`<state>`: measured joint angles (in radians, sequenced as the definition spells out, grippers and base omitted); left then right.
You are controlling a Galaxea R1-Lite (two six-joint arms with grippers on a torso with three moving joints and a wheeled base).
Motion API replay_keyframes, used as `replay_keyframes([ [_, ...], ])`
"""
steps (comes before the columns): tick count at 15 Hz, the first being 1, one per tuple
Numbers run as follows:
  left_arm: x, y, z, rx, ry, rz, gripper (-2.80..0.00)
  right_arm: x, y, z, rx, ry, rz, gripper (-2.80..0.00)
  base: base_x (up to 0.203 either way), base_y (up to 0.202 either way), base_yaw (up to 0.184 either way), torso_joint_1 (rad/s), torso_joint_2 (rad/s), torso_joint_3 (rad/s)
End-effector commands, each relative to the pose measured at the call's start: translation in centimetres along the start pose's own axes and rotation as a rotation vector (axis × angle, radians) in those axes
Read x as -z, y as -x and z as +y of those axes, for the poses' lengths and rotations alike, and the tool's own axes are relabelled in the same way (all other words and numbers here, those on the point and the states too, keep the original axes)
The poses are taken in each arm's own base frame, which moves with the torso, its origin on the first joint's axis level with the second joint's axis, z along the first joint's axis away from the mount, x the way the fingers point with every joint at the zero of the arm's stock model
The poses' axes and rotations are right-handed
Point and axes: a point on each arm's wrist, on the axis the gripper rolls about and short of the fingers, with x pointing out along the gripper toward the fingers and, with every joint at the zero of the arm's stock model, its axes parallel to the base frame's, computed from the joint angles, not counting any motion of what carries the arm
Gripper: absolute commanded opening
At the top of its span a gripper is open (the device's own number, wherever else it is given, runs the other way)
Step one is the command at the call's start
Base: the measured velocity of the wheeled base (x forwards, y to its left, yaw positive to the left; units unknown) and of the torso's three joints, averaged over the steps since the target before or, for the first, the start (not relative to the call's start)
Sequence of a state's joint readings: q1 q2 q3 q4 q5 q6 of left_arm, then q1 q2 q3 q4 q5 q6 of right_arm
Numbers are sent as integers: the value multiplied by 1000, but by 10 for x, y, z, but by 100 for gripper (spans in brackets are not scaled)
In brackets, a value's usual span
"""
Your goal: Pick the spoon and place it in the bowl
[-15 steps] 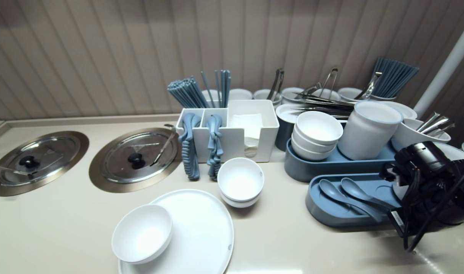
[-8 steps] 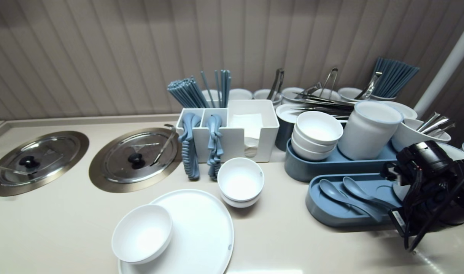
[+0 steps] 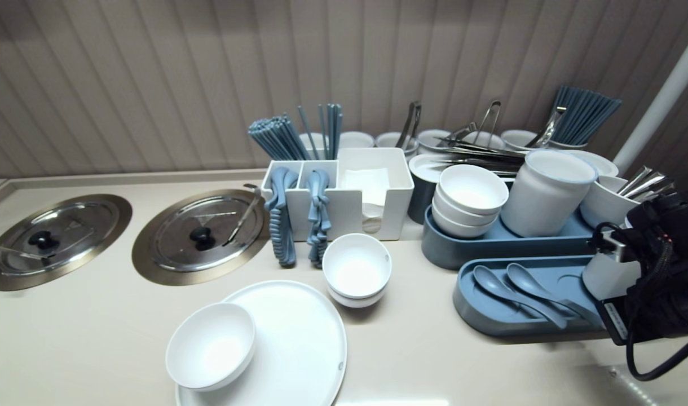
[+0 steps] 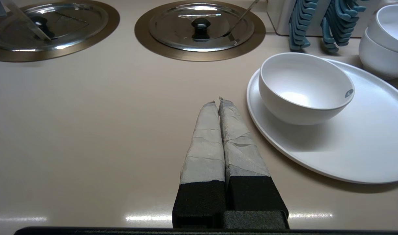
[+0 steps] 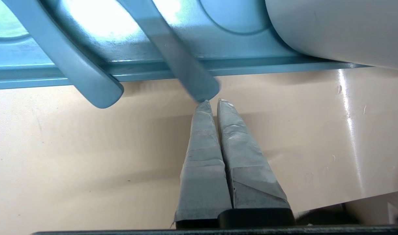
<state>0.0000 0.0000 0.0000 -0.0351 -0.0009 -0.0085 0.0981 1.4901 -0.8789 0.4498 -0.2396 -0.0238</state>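
Observation:
My right gripper (image 5: 212,101) is shut and empty, just above the beige counter. Its tips sit right at the handle end of a blue spoon (image 5: 176,55), which overhangs the rim of a blue tray (image 5: 283,63); whether they touch I cannot tell. A second blue spoon (image 5: 71,65) lies beside it, and a white cup (image 5: 336,29) stands in the same tray. In the head view the right arm's wrist (image 3: 665,265) hides the fingers near that tray (image 3: 490,321). My left gripper (image 4: 217,101) is shut and empty, parked over the counter beside a white plate (image 4: 365,153).
The plate (image 3: 304,349) carries a white bowl (image 3: 211,344); two stacked bowls (image 3: 356,270) stand behind it. A white cutlery caddy (image 3: 372,197), a second blue tray (image 3: 490,245) with bowls and a jar, and two steel lids (image 3: 200,234) (image 3: 53,237) line the back.
The right arm has drawn back toward the right edge of the head view and risen, uncovering the white cup in the blue tray. The left arm has not moved.

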Motion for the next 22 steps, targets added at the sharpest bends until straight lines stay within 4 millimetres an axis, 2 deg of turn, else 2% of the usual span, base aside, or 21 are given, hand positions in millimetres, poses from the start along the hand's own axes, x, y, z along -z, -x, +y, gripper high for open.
replay_keyframes([
  [1, 2, -1, 0, 1, 1, 8, -280, 1, 5, -1, -1, -4, -18, -280, 0, 0, 0, 0, 0, 0],
  [6, 2, -1, 0, 1, 1, 7, -280, 2, 13, 2, -92, 5, -51, -280, 0, 0, 0, 0, 0, 0],
  [16, 2, -1, 0, 1, 1, 8, -280, -4, 5, 3, -110, -10, -56, -280, 0, 0, 0, 0, 0, 0],
  [21, 2, -1, 0, -1, 1, 8, -280, -8, -7, 3, -105, -21, -49, -280, 0, 0, 0, 0, 0, 0],
  [22, 2, -1, 0, 0, 1, 9, -280, -9, -5, 2, -102, -24, -56, 0, 0, 0, 0, 0, 0, 0],
])
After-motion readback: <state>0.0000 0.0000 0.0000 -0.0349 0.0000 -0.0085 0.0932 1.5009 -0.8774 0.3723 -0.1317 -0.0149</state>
